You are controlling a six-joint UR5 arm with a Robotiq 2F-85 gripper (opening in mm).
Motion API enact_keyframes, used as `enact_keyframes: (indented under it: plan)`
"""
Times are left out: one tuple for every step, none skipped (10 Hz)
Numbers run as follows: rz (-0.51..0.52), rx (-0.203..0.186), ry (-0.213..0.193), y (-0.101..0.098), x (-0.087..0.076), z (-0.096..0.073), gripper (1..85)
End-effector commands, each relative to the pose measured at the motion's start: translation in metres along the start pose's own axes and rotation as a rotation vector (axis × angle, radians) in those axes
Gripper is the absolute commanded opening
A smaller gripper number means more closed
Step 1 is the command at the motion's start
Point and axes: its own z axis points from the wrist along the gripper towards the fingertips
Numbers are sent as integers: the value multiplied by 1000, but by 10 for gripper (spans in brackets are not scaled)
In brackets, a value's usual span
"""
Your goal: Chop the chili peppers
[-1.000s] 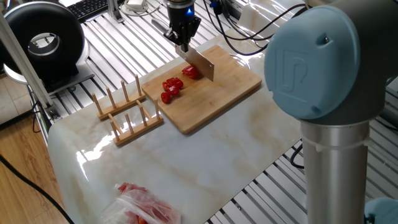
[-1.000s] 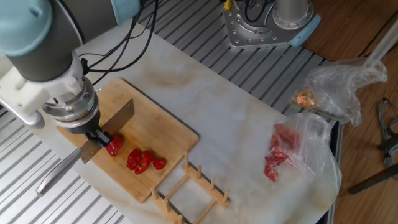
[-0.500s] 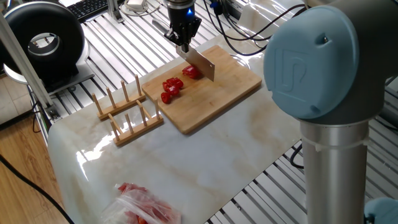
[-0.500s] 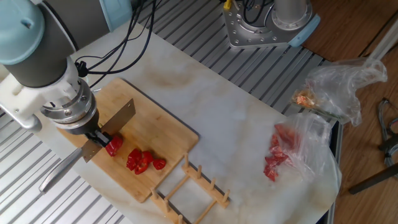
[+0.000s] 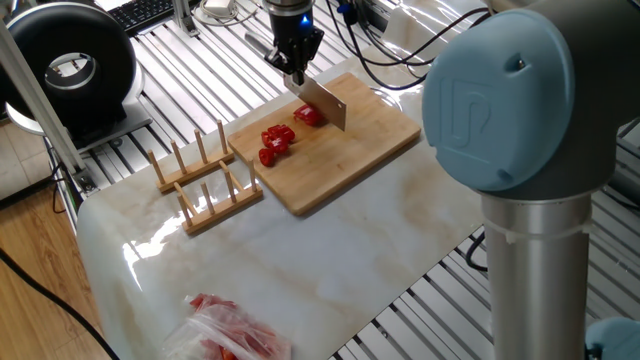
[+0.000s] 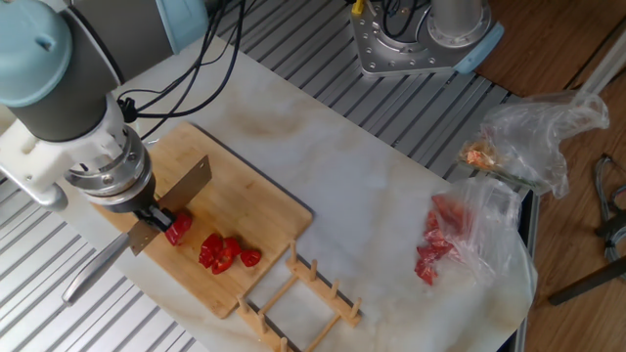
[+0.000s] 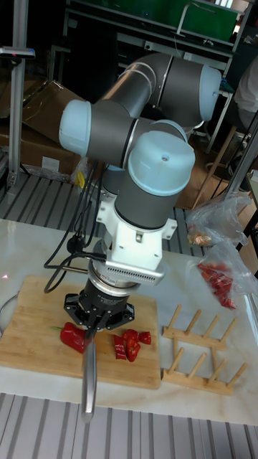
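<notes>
You are mid-chop. The gripper (image 7: pixel 92 320) is clamped on the top of a knife's blade, and the blade stands on edge over the board (image 5: pixel 370 135), its edge at or just above the uncut piece of chili (image 6: pixel 179 228). From the two fixed views you cannot tell whether the edge has bitten into the flesh or only rests against it.

The chili lies in two lots on the board. The larger piece (image 7: pixel 72 336), with its green stem showing in the tall view, sits right at the blade on the gripper's side. The cut chunks (image 5: pixel 275 142) lie in a small cluster a little apart from it, toward the wooden rack (image 5: pixel 200 180), which stands on the table (image 6: pixel 372 196) just beside the board. A clear bag (image 6: pixel 460 244) with more red in it lies well apart, near the table's far edge; leave it alone.

The next move, as it looks from here, is a straight press down through the larger piece until the edge meets the board, keeping the blade upright so it does not skid off the glossy skin. Then lift clear and shift along the piece toward the stem for another slice. Watch that the piece does not roll or stick to the blade as you raise it.
</notes>
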Motion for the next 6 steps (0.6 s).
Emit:
enact_keyframes:
  plan:
    - [2, -3, 0, 2, -2, 4, 13]
    - [3, -1, 0, 3, -3, 6, 13]
    - [3, 0, 2, 3, -3, 8, 13]
    - [3, -1, 3, 4, -3, 8, 13]
    - [2, -1, 5, 4, -3, 8, 13]
    - [2, 0, 6, 4, -3, 9, 13]
